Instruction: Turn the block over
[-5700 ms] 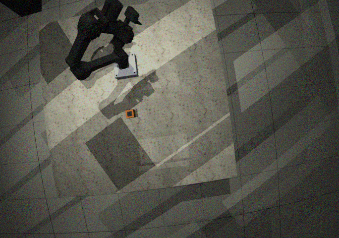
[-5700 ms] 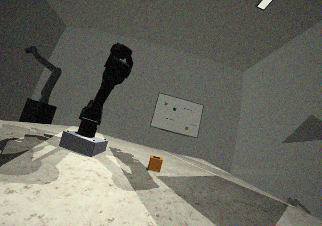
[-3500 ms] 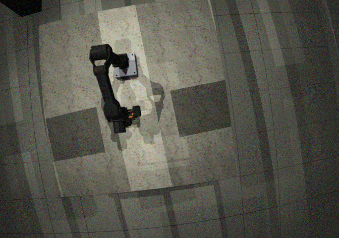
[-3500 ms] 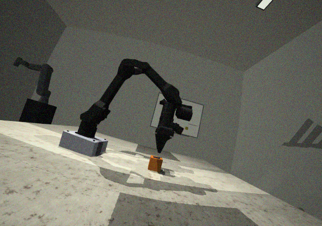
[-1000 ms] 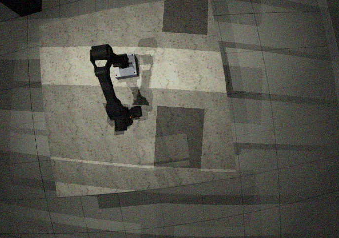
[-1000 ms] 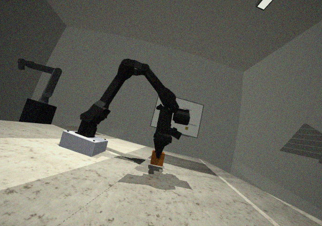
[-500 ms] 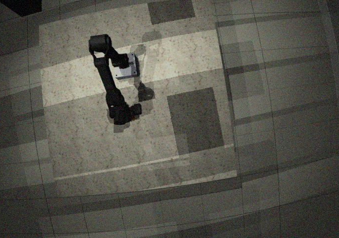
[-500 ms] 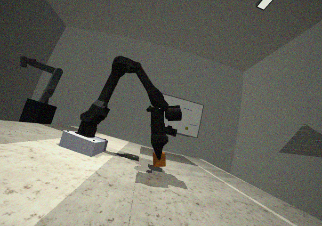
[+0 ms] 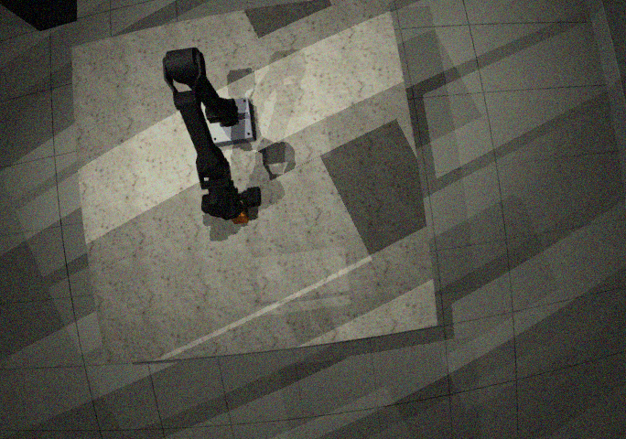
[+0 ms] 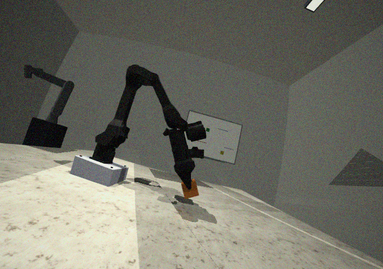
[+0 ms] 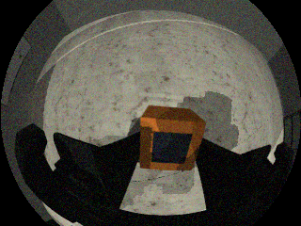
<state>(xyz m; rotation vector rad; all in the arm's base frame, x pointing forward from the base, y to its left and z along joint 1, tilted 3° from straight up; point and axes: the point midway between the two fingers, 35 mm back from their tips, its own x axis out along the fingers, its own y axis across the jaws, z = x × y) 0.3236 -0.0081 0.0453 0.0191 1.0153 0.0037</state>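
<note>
The orange block (image 9: pixel 240 218) (image 10: pixel 194 193) (image 11: pixel 165 114) is between the fingers of my gripper (image 10: pixel 189 186) (image 11: pixel 168 138), which is shut on it. In the exterior view the block is tilted and looks a little above the table (image 9: pixel 168 289) (image 10: pixel 71 228) (image 11: pixel 113 75), with a shadow near its lower edge. The dark square mark (image 11: pixel 171 147) is on the side turned toward the wrist camera, so the marked side does not face down. In the top view the arm hides most of the block and the fingertips.
The arm's pale base (image 9: pixel 233 135) (image 10: pixel 93 172) stands behind the gripper on the table. Another arm (image 10: pixel 61 102) on a black box (image 10: pixel 44 133) stands in the background. A whiteboard (image 10: pixel 230 139) hangs on the back wall. Broad shadows cross the table.
</note>
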